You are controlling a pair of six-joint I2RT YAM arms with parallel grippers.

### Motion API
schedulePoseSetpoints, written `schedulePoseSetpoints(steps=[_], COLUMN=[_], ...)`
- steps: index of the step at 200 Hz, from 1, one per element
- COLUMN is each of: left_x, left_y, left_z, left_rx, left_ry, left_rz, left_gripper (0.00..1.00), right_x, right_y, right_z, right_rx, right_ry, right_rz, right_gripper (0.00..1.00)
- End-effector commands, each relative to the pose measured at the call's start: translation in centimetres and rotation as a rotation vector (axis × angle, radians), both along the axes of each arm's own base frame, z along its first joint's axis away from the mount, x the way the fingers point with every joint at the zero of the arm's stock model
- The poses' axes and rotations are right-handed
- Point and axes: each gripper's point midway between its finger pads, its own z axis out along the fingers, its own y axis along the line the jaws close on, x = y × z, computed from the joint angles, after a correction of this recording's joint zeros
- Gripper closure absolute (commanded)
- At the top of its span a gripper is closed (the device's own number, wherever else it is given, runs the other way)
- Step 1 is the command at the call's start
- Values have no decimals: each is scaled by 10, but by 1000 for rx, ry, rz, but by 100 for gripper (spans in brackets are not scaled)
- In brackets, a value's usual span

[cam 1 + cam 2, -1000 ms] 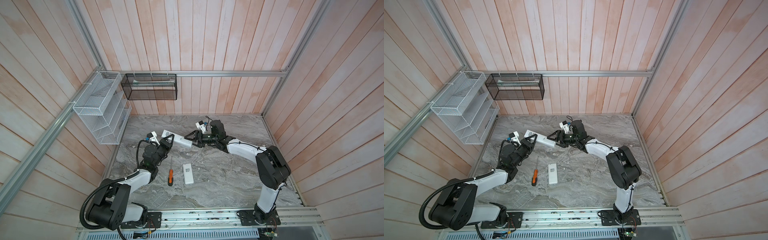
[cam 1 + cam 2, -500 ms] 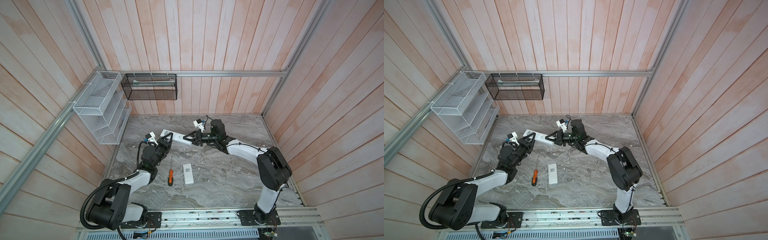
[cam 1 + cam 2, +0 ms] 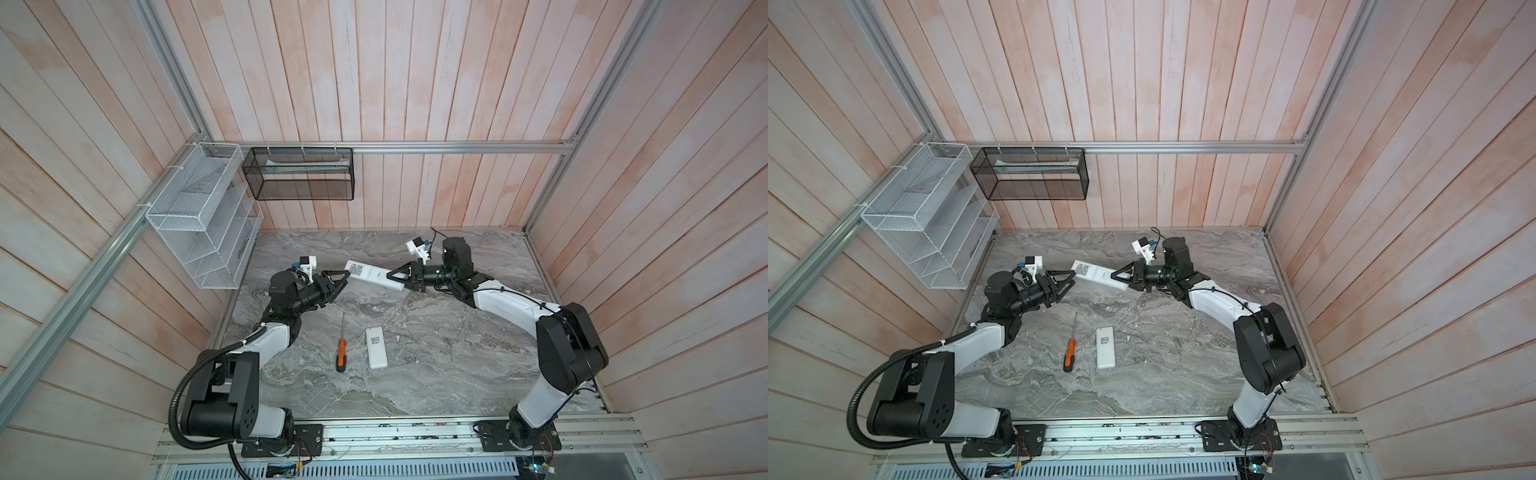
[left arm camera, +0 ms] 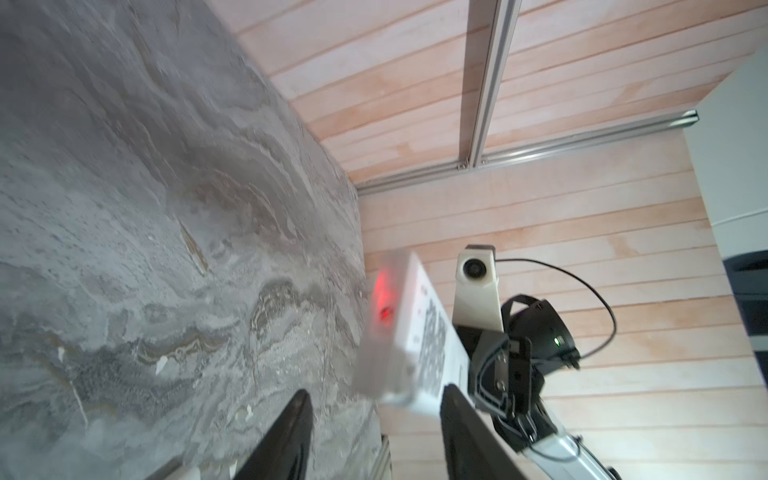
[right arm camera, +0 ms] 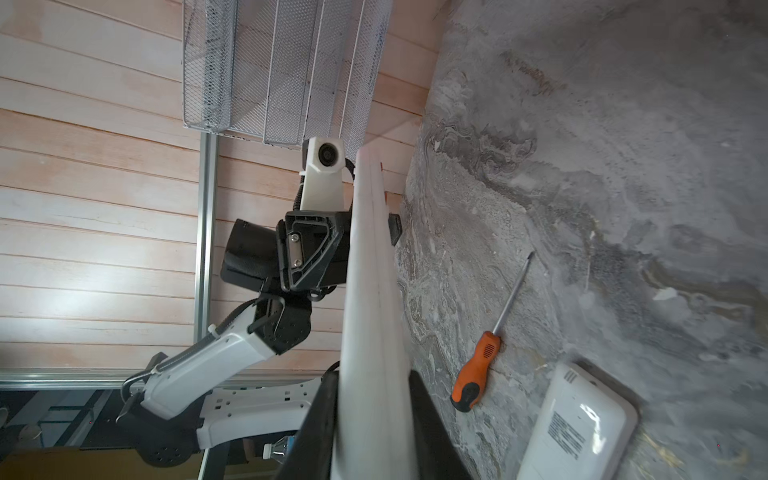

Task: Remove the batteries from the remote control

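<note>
A long white remote control (image 3: 372, 275) (image 3: 1096, 274) hangs tilted above the marble table. My right gripper (image 3: 398, 280) (image 3: 1122, 280) is shut on one end of it; in the right wrist view the remote control (image 5: 374, 311) runs out from between the two fingers (image 5: 316, 432). My left gripper (image 3: 343, 282) (image 3: 1071, 282) stands open at the other end, its fingers (image 4: 465, 432) apart on either side of the remote's tip (image 4: 399, 332), which glows red. The batteries are hidden.
A second white remote (image 3: 376, 347) (image 5: 577, 428) lies flat on the table next to an orange-handled screwdriver (image 3: 341, 353) (image 5: 482, 357). A white wire rack (image 3: 199, 220) hangs on the left wall and a black mesh basket (image 3: 299, 178) on the back wall.
The right gripper closed on the remote's near end. The left gripper then opened and let go of the other end. The remote has risen slightly and shifted toward the right arm.
</note>
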Motion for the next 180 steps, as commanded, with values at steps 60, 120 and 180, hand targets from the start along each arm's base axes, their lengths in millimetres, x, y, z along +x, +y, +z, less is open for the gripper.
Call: schedulePoseSetpoints(steps=[60,120,180], left_x=[-56,-58,-62], left_y=[-15,-29,-34], left_z=[18,18,14], left_rx=[-67,-70,-66], left_ry=[-17,-8,-1], left_rz=[-393,-445,-465], left_gripper=[38,37,48], right_x=[-55,-66,-68], right_y=[-17,-1,3], right_z=[4,1,-4], right_rx=[-12,-8,-16], right_ry=[11,20,24], right_rz=[215,278,272], right_gripper=[100,100,100])
